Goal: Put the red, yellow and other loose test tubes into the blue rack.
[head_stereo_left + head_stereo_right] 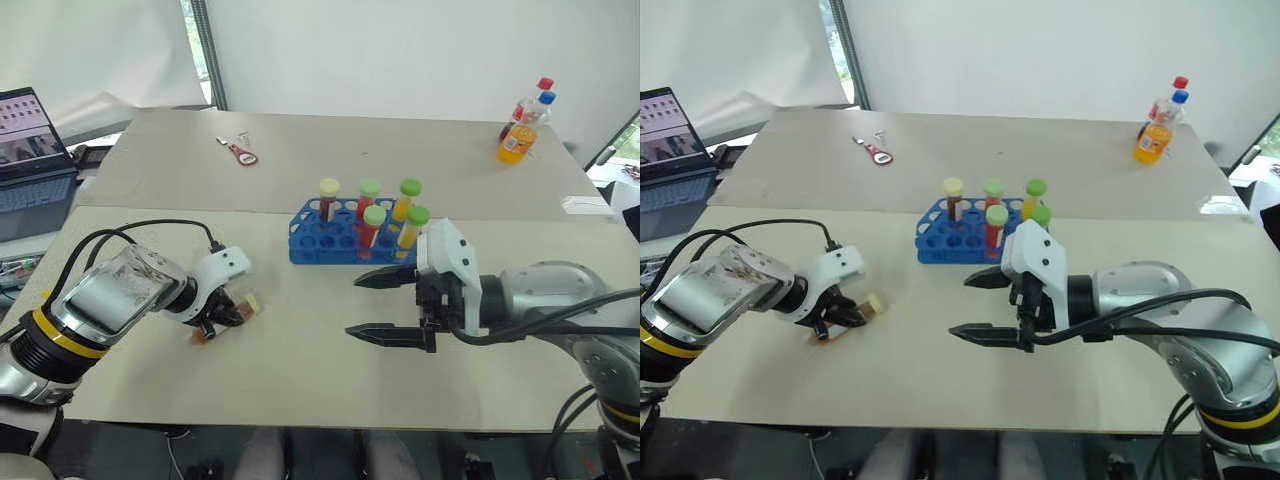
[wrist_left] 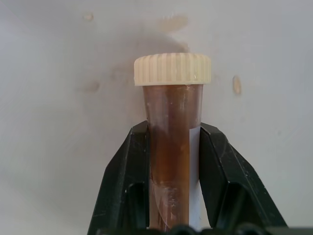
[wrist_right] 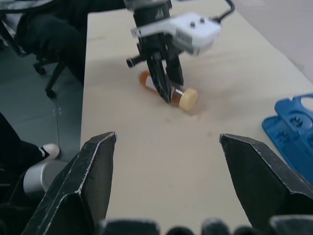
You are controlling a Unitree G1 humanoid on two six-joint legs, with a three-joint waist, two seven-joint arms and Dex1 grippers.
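The right gripper [image 1: 385,307] is nearest, above the bench [image 1: 300,370], with its jaws wide open and empty. To its left, the left gripper [image 1: 226,315] has its jaws closed on the brown tube [image 1: 232,313], which lies on the bench. Farther back, the blue rack [image 1: 315,237] holds five capped tubes standing up.

A makeshift lab: blue rack [image 1: 345,238] of capped tubes on a plain table [image 1: 420,160], laptop [image 1: 35,165] alongside.
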